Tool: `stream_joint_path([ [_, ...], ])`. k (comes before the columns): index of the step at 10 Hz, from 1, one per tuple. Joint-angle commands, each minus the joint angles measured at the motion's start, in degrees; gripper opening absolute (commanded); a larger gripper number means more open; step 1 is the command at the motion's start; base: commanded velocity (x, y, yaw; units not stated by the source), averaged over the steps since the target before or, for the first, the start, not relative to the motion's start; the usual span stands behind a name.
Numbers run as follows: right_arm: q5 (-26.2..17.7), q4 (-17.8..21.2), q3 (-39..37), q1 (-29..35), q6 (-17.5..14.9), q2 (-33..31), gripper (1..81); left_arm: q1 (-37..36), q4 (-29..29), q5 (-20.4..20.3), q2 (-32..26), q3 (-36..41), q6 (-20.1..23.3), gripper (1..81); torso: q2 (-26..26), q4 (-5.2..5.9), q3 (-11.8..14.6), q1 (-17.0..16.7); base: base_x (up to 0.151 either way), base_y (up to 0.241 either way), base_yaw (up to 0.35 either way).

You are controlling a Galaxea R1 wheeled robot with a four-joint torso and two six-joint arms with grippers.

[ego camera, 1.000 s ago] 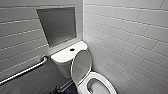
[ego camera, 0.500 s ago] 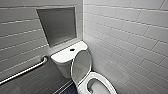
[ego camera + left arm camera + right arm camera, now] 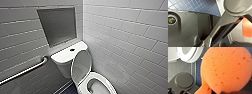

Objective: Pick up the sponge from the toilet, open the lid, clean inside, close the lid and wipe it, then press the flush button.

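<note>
Sponge (image 3: 226, 69) is off the toilet (image 3: 62, 65) and pinched in the right gripper (image 3: 210, 90), jaws closed on its squeezed end as far as we can judge; whether the left one is open or closed we cannot tell. The lid (image 3: 81, 65) stands up against the tank (image 3: 65, 55), so we count pick-up and lid opening done. We can't tell if the bowl (image 3: 96, 87) is cleaned; closing, wiping the lid and the flush button (image 3: 72, 49) remain

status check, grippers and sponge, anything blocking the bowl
right gripper looks shut on sponge. left gripper: can't tell. lid upright, seat down. nothing seen blocking bowl.
</note>
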Motion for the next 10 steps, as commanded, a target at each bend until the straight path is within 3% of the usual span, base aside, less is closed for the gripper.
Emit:
stream_joint_path([
  [1,-1.51,-2.51,6.05,6.24,-0.08,-5.43,1.0,4.36,6.01,-3.15,4.10,-3.09,0.45,81.1,0.00,0.00,0.00,0.00,0.000,0.000,0.000],
  [6,-5.10,-1.47,8.69,18.81,0.71,-7.71,1.0,9.20,6.53,-3.32,11.21,-11.87,0.36,81.1,0.00,0.00,0.02,0.00,0.000,0.000,0.000],
  [8,-9.05,1.35,8.51,25.66,0.71,-7.45,1.0,10.34,5.75,-3.41,13.23,-15.30,0.27,81.1,0.00,0.00,0.02,0.00,0.000,0.000,0.000],
  [10,-12.48,3.45,7.98,32.61,0.71,-5.96,1.0,11.57,5.31,-7.62,14.03,-18.73,0.27,81.1,0.00,0.00,0.02,0.00,0.000,0.000,0.000],
])
